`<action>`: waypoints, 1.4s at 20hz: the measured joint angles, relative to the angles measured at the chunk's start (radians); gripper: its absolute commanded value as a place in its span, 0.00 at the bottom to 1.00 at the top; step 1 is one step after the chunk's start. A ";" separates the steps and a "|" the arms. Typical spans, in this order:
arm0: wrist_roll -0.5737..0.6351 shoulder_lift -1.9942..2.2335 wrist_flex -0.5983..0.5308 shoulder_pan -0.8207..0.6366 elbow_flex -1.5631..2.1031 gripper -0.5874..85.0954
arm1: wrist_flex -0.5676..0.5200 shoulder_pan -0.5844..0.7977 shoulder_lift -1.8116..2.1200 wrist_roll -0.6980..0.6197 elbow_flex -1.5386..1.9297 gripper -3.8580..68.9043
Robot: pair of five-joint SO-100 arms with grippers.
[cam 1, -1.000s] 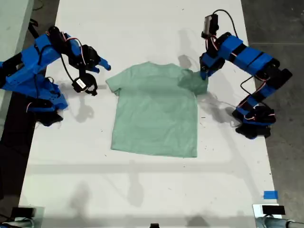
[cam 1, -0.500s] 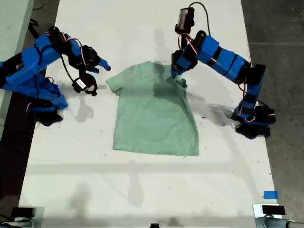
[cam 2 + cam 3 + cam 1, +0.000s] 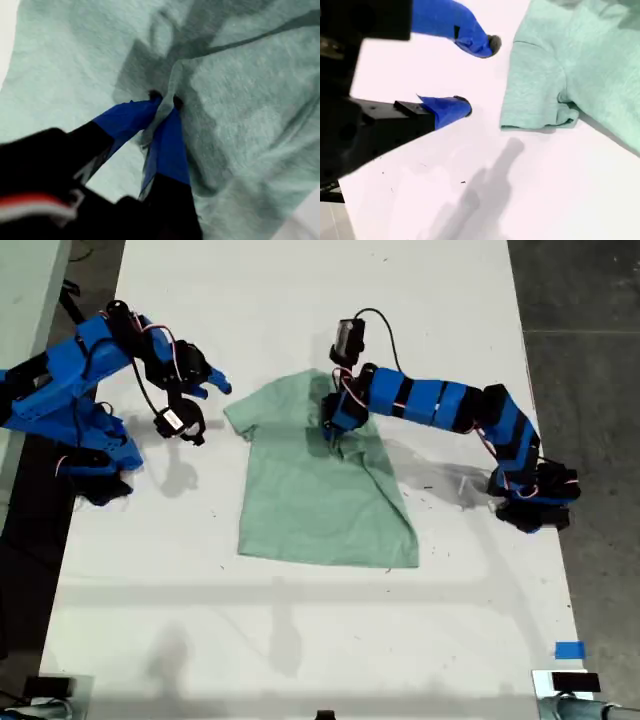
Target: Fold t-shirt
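Note:
The pale mint-green t-shirt (image 3: 315, 490) lies flat on the white table, neck end toward the far side. My first gripper (image 3: 333, 427) reaches in from the exterior view's right and is shut on a fold of the t-shirt (image 3: 240, 100); the first gripper (image 3: 165, 100) pinches a cloth edge between its blue fingertips, with that sleeve side drawn over the body. My second gripper (image 3: 205, 390) hovers open at the exterior view's left, just off the other sleeve (image 3: 535, 90). The second gripper (image 3: 477, 75) has nothing between its fingers.
The white table (image 3: 300, 640) extends toward the near edge. Both arm bases (image 3: 535, 500) stand at the table's sides in the exterior view. A blue tape mark (image 3: 568, 650) sits near the exterior view's lower right corner.
My first gripper has carried the sleeve from the exterior view's right side leftward across the shirt, folding that side over. The second arm has stayed in place.

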 measured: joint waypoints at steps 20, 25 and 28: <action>0.012 -0.281 -0.215 -0.058 0.046 0.27 | 0.431 0.011 0.778 0.006 0.347 0.36; 0.012 -0.459 -0.324 -0.098 0.074 0.26 | 0.403 0.011 0.907 0.023 0.499 0.34; 0.012 -0.588 -0.368 -0.098 0.072 0.26 | 0.391 0.009 0.973 0.026 0.552 0.33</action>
